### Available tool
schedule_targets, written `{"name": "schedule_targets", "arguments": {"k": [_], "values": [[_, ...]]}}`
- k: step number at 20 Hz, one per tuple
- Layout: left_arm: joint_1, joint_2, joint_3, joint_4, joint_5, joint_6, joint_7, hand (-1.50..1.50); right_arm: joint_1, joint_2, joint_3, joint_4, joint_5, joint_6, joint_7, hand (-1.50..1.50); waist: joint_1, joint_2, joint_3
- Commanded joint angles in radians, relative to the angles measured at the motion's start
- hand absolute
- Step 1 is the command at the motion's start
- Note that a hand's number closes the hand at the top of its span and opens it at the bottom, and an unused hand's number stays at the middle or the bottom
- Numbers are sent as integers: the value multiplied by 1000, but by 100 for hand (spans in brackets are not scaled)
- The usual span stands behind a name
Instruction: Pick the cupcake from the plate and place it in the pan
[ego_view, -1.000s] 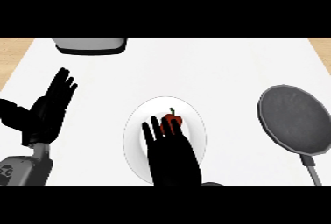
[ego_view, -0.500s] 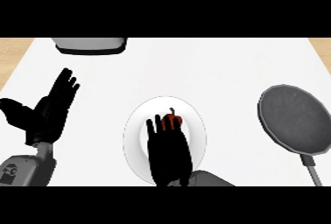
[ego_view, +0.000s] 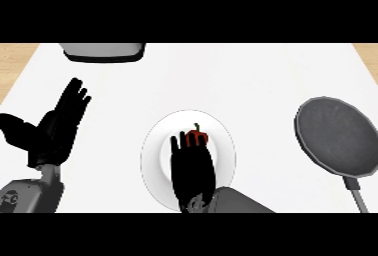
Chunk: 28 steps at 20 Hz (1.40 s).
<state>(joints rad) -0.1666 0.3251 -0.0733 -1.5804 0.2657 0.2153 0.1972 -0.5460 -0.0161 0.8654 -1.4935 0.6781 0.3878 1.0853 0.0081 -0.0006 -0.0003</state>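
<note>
Cupcake (ego_view: 196, 136) on plate (ego_view: 154, 150) — right hand (ego_view: 192, 167) flat over it, fingers (ego_view: 177, 145) straight

Two black hands, left hand (ego_view: 52, 131) and right hand (ego_view: 192, 167), on grey forearms; a small dark mark shows below the left fingers.

Right hand (ego_view: 192, 167) extends forward, fingers straight; left hand (ego_view: 52, 130) rests open.
</note>
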Motion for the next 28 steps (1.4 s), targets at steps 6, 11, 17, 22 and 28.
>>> {"name": "schedule_targets", "arguments": {"k": [6, 11, 17, 22, 28], "values": [[-18, -40, 23, 58, -26, -29, -12, 0, -9, 15, -28, 147, 50, -108, -29, -150, -4, 1, 0], [0, 4, 102, 13, 16, -89, 14, 0, 9, 16, 18, 124, 23, -119, 8, -150, -3, 0, 0], [-6, -24, 89, -28, -23, -78, 61, 0, -62, 16, 58, 287, -12, -226, -162, 150, 3, 1, 0], [30, -55, 79, -19, -52, -86, 11, 0, -64, 16, -2, 409, 27, -267, -308, 150, 1, 2, 0], [-36, -106, 66, 47, -109, -50, -11, 0, -18, 16, 119, 294, -4, -352, -188, 150, -3, 1, 0]]}}
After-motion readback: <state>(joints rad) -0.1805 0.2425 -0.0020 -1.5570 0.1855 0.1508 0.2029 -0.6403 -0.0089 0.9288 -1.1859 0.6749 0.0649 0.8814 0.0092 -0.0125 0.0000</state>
